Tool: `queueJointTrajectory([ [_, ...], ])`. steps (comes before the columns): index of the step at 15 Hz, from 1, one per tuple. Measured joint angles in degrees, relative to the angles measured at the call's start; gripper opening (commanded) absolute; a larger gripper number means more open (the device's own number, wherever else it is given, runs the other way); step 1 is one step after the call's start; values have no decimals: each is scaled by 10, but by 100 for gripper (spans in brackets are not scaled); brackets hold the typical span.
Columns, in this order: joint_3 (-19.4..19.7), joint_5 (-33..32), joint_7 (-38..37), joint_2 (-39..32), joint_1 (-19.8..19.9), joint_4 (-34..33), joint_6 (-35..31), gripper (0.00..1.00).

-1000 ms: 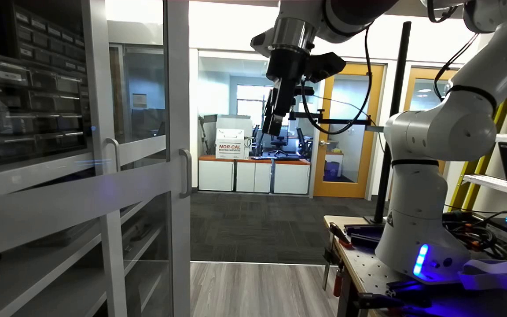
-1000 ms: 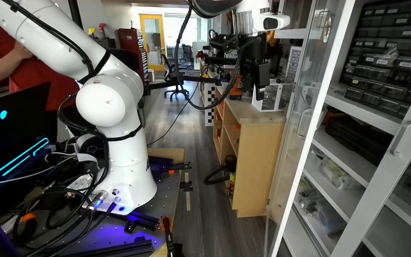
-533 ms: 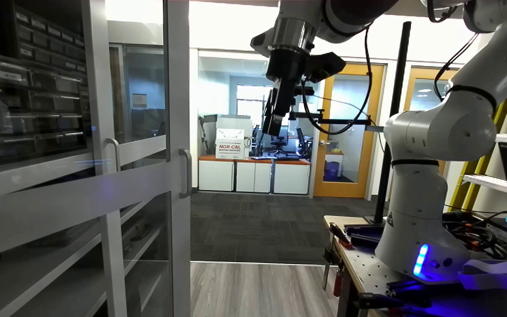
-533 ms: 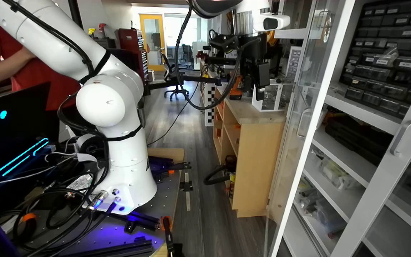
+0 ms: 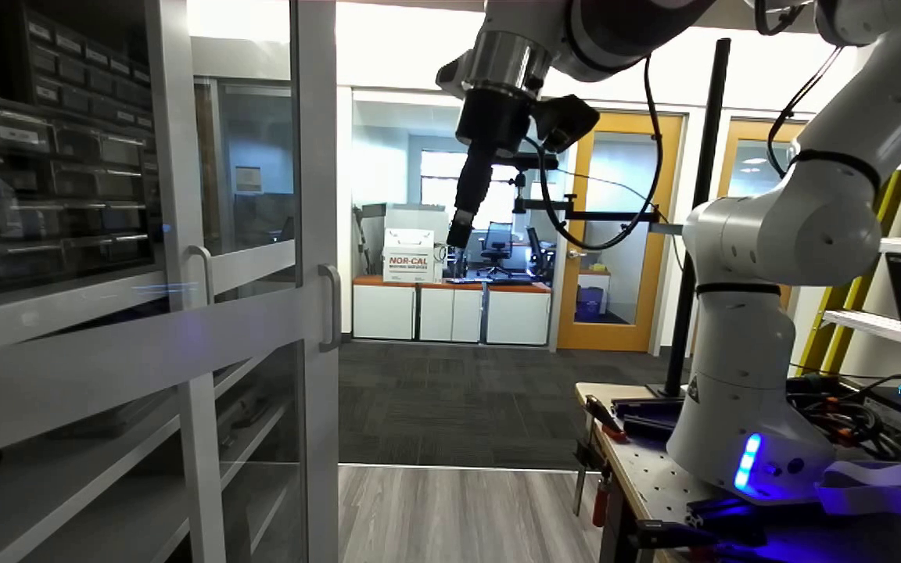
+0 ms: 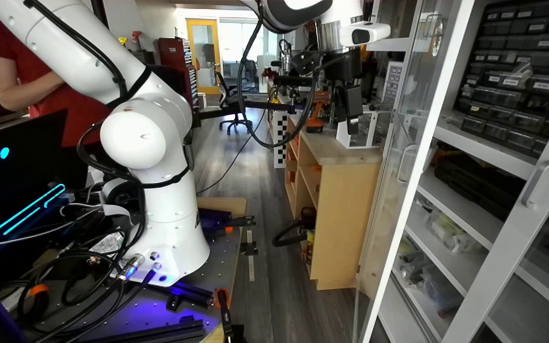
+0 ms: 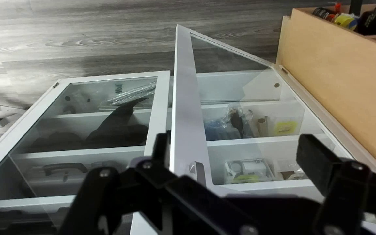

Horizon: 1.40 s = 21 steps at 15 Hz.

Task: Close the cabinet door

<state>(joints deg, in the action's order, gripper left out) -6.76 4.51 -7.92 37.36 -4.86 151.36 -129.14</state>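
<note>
The cabinet door, a white frame with glass panes and a middle rail, stands swung open from the cabinet. Its white edge also shows in an exterior view, and its stile shows in the wrist view. Its handle is grey and also shows in the wrist view. My gripper hangs in the air, apart from the door, pointing down. In the wrist view the gripper has its fingers wide apart with nothing between them; the door lies beyond them.
The neighbouring cabinet door is shut. A wooden bench stands beside the open door's hinge side. Shelves hold bins and bags. A robot table with clamps is opposite. A person in red stands behind the arm.
The gripper has turned about its axis and shifted slightly down and toward the cabinet. The cabinet door has not moved. The person in red has shifted to the right.
</note>
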Motion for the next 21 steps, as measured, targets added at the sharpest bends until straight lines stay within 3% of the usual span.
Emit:
queueJointTrajectory([
  [6,-51,-15,-97,-73,19,-20,-76,100],
  [11,-79,-62,-174,-136,44,-46,-127,100],
  [17,-84,-145,-242,-200,85,-74,-181,100],
  [21,-80,-167,-270,-240,94,-95,-202,100],
])
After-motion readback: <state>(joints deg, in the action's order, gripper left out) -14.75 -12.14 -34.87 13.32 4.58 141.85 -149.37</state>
